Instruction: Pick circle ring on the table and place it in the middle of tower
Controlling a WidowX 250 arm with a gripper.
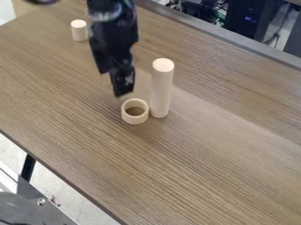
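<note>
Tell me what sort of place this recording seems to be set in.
Probably a robotics lab or similar workroom: a black robot arm hangs over a wood-grain table, and beyond the table's far edge are dark equipment with small blue lights and loose cables.

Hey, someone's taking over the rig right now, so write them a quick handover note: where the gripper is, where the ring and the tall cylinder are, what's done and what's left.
Gripper: hangs over the table, just up the picture from the ring; the ring is not in its grasp.
Ring: on the table, open end up, close beside the foot of the tall cylinder. Touching or not, I can't tell.
Tall cylinder: upright, probably the tower.
Done: no pick or placement yet.
Left: grasp the ring, lift it, place it at the tower's middle.
</note>
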